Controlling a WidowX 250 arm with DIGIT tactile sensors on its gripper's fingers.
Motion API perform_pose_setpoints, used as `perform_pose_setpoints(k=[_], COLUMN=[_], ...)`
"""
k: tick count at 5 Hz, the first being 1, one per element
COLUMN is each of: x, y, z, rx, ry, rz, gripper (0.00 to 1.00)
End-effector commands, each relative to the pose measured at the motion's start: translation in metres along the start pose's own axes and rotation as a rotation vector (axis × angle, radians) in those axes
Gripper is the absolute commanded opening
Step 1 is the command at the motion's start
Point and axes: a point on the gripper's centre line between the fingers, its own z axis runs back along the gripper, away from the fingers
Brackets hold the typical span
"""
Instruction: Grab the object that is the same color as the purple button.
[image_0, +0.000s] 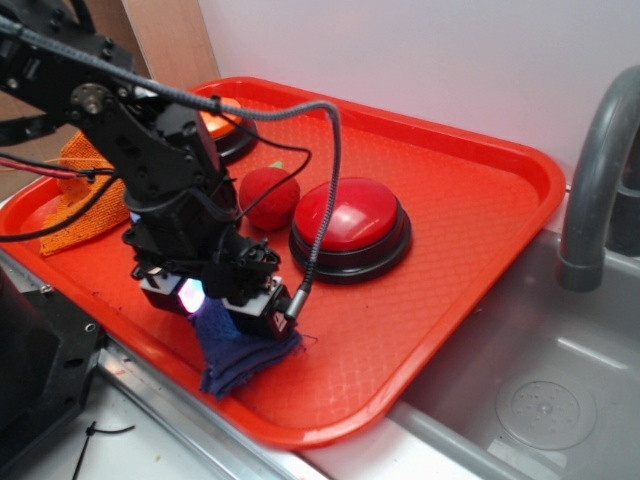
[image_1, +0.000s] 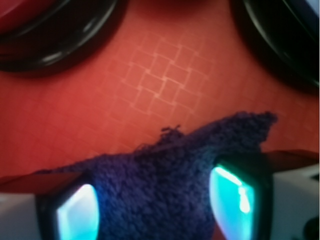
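Here, the gripper (image_0: 215, 305) of a WidowX 250 arm stood low over the near edge of a red tray (image_0: 470, 215), its 2 fingers (image_1: 75, 215) set down on either side of the dark navy-purple rag (image_0: 240, 355). In the wrist view the rag (image_1: 170, 175) filled the gap between the glowing pads, its frayed far edge spilling out onto the tray's cross-hatched floor. The fingers looked partly closed, with cloth between them and apparently against both pads; whether they had already pinched it firmly could not be told from these views.

The rag lay at the tray's near side, just in front of the large red-topped button (image_0: 350, 225), with one corner trailing toward the near rim. That spot likely explained the arm's steep, hunched pose: it had to reach down close to its own base. A red strawberry-shaped toy (image_0: 268, 195) sat just left of the red button, and an orange-topped button (image_0: 222, 128) showed at the far left, partly hidden by the arm. The orange knitted cloth (image_0: 75, 195) lay on the tray's left side, well apart from the gripper and plainly not the target.

The purple button itself was not clearly visible; the dark rim at the upper right of the wrist view could not be identified. To the right, a grey faucet (image_0: 600, 170) rose over a steel sink (image_0: 540, 390).
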Motion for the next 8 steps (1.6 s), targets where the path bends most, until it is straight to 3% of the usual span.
perform_pose_setpoints(k=[1,3,5,6,8], x=[0.004,0.002,0.021,0.044,0.077], y=[0.003,0.001,0.007,0.023,0.042], z=[-0.006,0.012,0.064,0.113,0.182], rx=[0.036,0.057,0.061,-0.004,-0.065], ry=[0.003,0.030,0.018,0.020,-0.085], rz=[0.040,-0.012,-0.070,-0.080,-0.018], gripper=[0.00,0.00,0.00,0.00,0.00])
